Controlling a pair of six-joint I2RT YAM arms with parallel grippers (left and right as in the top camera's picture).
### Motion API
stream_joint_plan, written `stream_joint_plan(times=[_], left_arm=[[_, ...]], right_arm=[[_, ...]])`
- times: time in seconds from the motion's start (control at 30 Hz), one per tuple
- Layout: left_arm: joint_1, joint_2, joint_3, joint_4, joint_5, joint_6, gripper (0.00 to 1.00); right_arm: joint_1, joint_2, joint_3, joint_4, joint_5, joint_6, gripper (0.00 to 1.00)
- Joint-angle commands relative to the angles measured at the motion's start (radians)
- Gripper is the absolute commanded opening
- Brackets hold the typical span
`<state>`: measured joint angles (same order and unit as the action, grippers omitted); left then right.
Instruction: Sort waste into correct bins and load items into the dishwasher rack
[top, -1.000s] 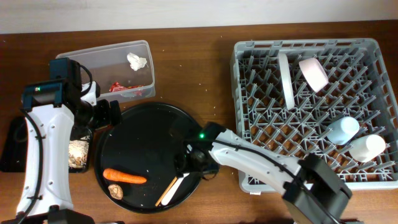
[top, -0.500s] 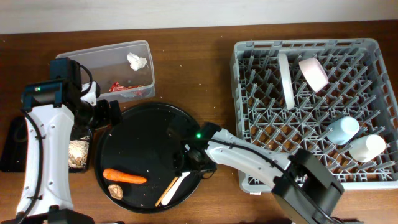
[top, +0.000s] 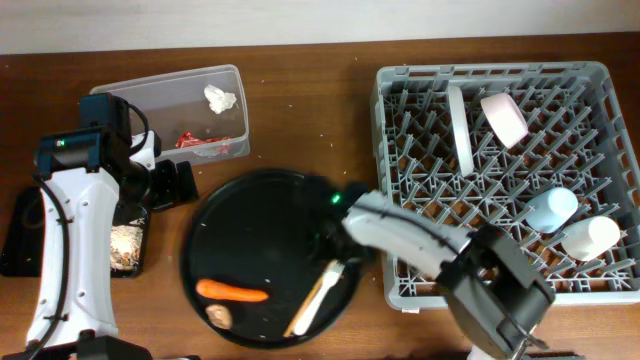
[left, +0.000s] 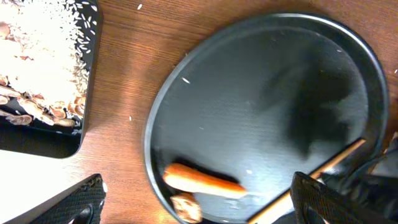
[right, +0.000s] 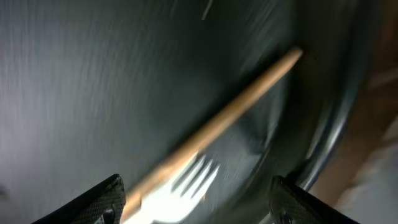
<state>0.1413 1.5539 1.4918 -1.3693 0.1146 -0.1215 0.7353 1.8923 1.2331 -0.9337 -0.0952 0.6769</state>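
The orange carrot (top: 232, 291), the brown lump (top: 218, 316), the white fork (top: 318, 297) and the wooden chopstick (top: 300, 322) lie at the front of the round black tray (top: 200, 240). My right gripper (top: 337, 258) is open low over the tray; the fork (right: 180, 186) and chopstick (right: 233, 109) lie between its fingers (right: 196, 196), and this view is blurred. My left gripper (top: 165, 185) is open and empty; in its view (left: 196, 190) I see the carrot (left: 202, 180) and lump (left: 186, 206). The grey rack (top: 400, 150) holds the plate (top: 460, 125), pink bowl (top: 503, 117), blue cup (top: 552, 208) and cream cup (top: 590, 237).
The clear tub (top: 150, 95) at the back left holds the white tissue (top: 220, 97) and red wrapper (top: 195, 142). The shallow black tray (top: 25, 235) at the left holds beige scraps (top: 125, 245), which also show in the left wrist view (left: 37, 62).
The round black tray has slid right and toward the front, carrying the carrot, lump, fork and chopstick. My right gripper moved right with it. The left arm has not moved.
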Motion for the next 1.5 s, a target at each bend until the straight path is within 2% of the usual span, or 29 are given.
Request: stream_joint_plan(times=[0.0,0.13,0.23,0.37,0.53,0.7,0.93,1.07,1.13,1.23,1.4,1.47], left_arm=[[-0.002,0.002,-0.008,-0.001,-0.007,0.002,0.95],[-0.002,0.002,-0.008,0.0,-0.007,0.002,0.95],[-0.002,0.002,-0.008,0.0,-0.007,0.002,0.95],[-0.002,0.002,-0.008,-0.001,-0.007,0.002,0.95],[-0.002,0.002,-0.008,0.0,-0.007,0.002,0.95],[-0.002,0.002,-0.008,-0.006,-0.007,0.002,0.95],[-0.002,0.002,-0.008,-0.009,-0.007,0.002,0.95],[-0.002,0.002,-0.008,-0.008,-0.007,0.002,0.95],[-0.002,0.002,-0.008,-0.008,-0.007,0.002,0.95],[-0.002,0.002,-0.008,-0.009,-0.007,0.002,0.95],[-0.002,0.002,-0.008,-0.011,-0.007,0.002,0.95],[-0.002,0.002,-0.008,-0.011,-0.007,0.002,0.95]], right_arm=[[-0.11,0.022,0.019,-0.014,0.09,-0.113,0.77],[-0.183,0.021,0.072,-0.079,0.08,-0.165,0.77],[-0.167,0.01,0.102,-0.159,0.008,-0.157,0.75],[-0.124,-0.031,0.106,-0.244,-0.04,-0.029,0.75],[-0.017,-0.029,0.089,-0.253,-0.078,0.022,0.75],[0.092,-0.023,0.051,-0.166,-0.077,0.145,0.75],[0.094,-0.023,-0.09,-0.066,-0.077,0.237,0.75],[0.096,-0.023,-0.161,0.061,-0.08,0.232,0.74],[0.096,-0.023,-0.176,0.139,-0.088,0.183,0.74],[0.092,-0.023,-0.173,0.191,-0.072,0.169,0.68],[0.067,-0.023,-0.159,0.218,-0.031,0.169,0.47],[0.062,-0.024,-0.155,0.217,-0.023,0.168,0.46]])
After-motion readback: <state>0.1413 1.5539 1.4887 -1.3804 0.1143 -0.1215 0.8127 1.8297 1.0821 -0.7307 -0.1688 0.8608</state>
